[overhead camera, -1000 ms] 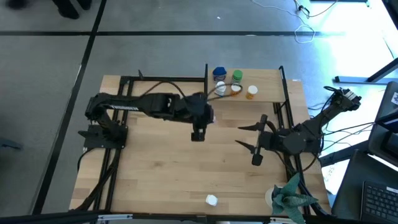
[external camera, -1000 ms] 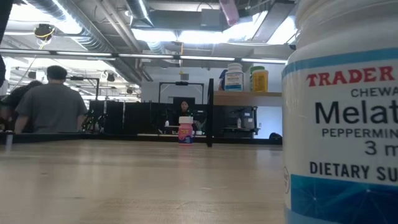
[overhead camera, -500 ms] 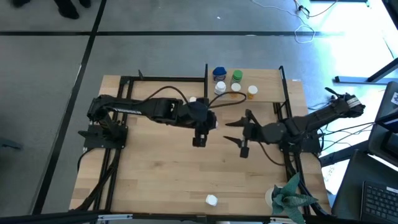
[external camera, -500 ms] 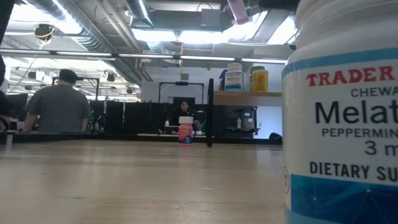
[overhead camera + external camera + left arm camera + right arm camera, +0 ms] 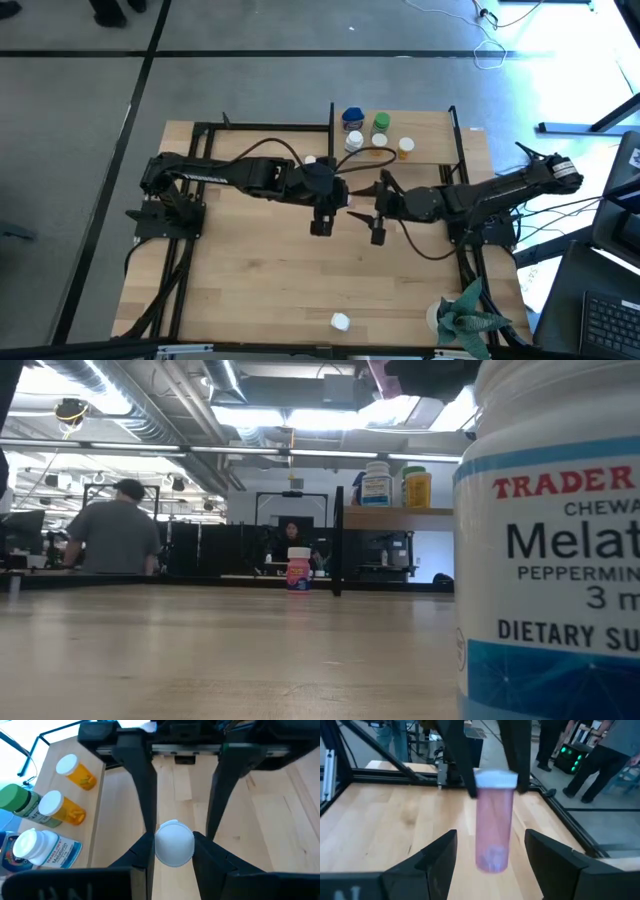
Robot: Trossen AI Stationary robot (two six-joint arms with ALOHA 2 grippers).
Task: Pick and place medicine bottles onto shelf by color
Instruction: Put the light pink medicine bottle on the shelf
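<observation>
The left fingers [image 5: 172, 842] are pinching a pink bottle [image 5: 494, 822] by its white cap [image 5: 173, 843], so it hangs in the air above the table [image 5: 250, 270]. The right fingers [image 5: 490, 857] are spread wide, one on each side of the bottle's lower half, not touching it. This looks like a hand-over. To do it well, the right fingers should close slowly around the middle of the bottle and hold it firmly before the left fingers let go. The shelf [image 5: 430, 125] with the other bottles [image 5: 375, 132] sits beyond both sets of fingers. One white bottle [image 5: 341, 321] waits far in front of them.
</observation>
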